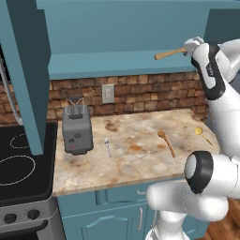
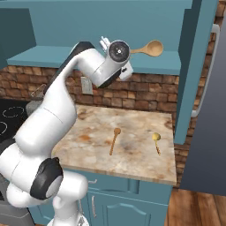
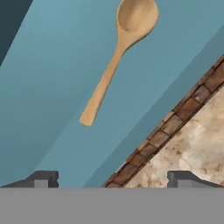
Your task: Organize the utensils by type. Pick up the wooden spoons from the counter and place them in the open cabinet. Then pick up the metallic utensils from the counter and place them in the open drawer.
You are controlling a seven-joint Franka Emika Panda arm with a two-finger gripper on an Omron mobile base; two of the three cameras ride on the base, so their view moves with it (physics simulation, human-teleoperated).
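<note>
The larger wooden spoon (image 3: 117, 59) lies flat on the teal shelf of the open cabinet (image 3: 52, 87), bowl away from the hand. My gripper (image 3: 111, 181) is open just behind the handle's end, touching nothing. From the bases the spoon (image 2: 148, 48) rests on the shelf (image 2: 48, 56) beside my raised gripper (image 1: 190, 47). The smaller wooden spoon (image 1: 166, 143) lies on the marbled counter (image 1: 131, 164). To its right lies a thin metallic utensil with a yellow end (image 1: 201, 133), and to its left a thin silver one (image 1: 108, 146). The open drawer is out of view.
A grey toaster (image 1: 77, 129) stands at the counter's left, beside a black stove (image 1: 18, 164). The cabinet's tall door (image 2: 196, 66) with its pale bar handle (image 2: 211, 66) hangs open. A brick backsplash (image 1: 140, 96) with a wall outlet (image 1: 108, 93) runs behind the counter.
</note>
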